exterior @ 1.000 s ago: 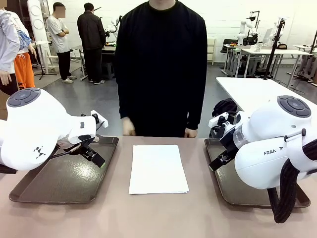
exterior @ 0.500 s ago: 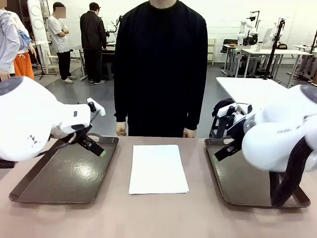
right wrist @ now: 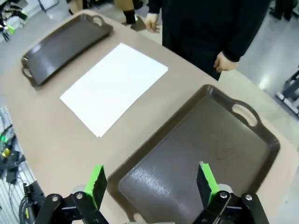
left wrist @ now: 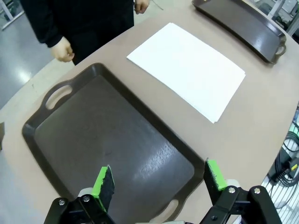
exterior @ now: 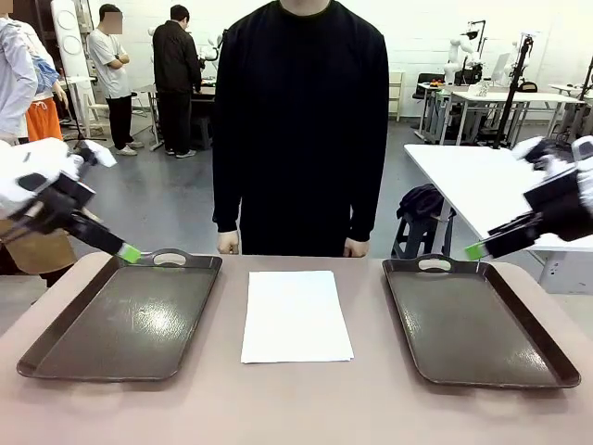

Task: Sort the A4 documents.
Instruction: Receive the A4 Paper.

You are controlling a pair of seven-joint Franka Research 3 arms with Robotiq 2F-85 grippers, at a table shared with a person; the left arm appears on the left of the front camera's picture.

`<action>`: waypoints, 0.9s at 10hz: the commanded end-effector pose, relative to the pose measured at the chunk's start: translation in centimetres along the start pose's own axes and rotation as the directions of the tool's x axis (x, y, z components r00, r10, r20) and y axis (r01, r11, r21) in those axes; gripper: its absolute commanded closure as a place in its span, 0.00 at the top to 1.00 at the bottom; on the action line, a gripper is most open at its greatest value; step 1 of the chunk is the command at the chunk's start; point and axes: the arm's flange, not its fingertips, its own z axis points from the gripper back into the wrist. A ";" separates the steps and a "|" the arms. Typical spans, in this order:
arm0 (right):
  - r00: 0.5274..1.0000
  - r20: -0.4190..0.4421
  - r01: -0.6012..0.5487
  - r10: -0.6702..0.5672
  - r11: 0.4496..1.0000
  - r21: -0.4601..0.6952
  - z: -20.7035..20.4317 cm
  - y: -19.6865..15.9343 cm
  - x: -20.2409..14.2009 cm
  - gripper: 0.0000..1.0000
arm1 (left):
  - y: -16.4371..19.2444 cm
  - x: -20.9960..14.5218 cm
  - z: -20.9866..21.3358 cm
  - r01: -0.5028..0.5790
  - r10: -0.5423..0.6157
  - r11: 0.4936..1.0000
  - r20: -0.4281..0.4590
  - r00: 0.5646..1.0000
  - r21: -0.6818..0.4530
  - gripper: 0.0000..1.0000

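A stack of white A4 documents (exterior: 296, 315) lies in the middle of the table, between two dark brown trays. My left gripper (exterior: 127, 251) hovers open above the far left corner of the left tray (exterior: 120, 324), holding nothing. My right gripper (exterior: 476, 249) hangs open above the far right edge of the right tray (exterior: 473, 324), also holding nothing. In the left wrist view, the open left gripper (left wrist: 159, 179) looks down on the bare left tray (left wrist: 107, 135), with the documents (left wrist: 187, 70) beyond it. In the right wrist view, the open right gripper (right wrist: 152, 183) sits over the bare right tray (right wrist: 201, 149), with the documents (right wrist: 114, 86) to the left.
A person in black (exterior: 301, 120) stands at the far edge of the table, hands (exterior: 229, 243) hanging at the table's rim. Bare table surface (exterior: 296, 408) stretches along the front. A white table (exterior: 473, 176) stands behind on the right.
Both arms have pulled back and up from over the trays toward the table's outer sides. The person's hands still hang at the table's rim. The documents have not moved.
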 end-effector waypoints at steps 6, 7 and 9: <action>0.990 0.042 0.136 -0.138 0.990 0.049 3.8 -0.4 -5.2 1.00 | 1.2 -5.3 6.6 0.056 -0.046 0.994 0.119 0.992 -0.090 1.00; 0.989 0.045 0.135 -0.137 0.989 0.059 3.7 -0.4 -5.1 1.00 | 1.4 -5.4 6.7 0.050 -0.036 0.992 0.118 0.992 -0.112 1.00; 0.988 0.052 0.141 -0.144 0.989 0.052 3.9 -0.5 -5.1 1.00 | 1.6 -5.5 6.6 0.052 -0.039 0.992 0.117 0.992 -0.113 1.00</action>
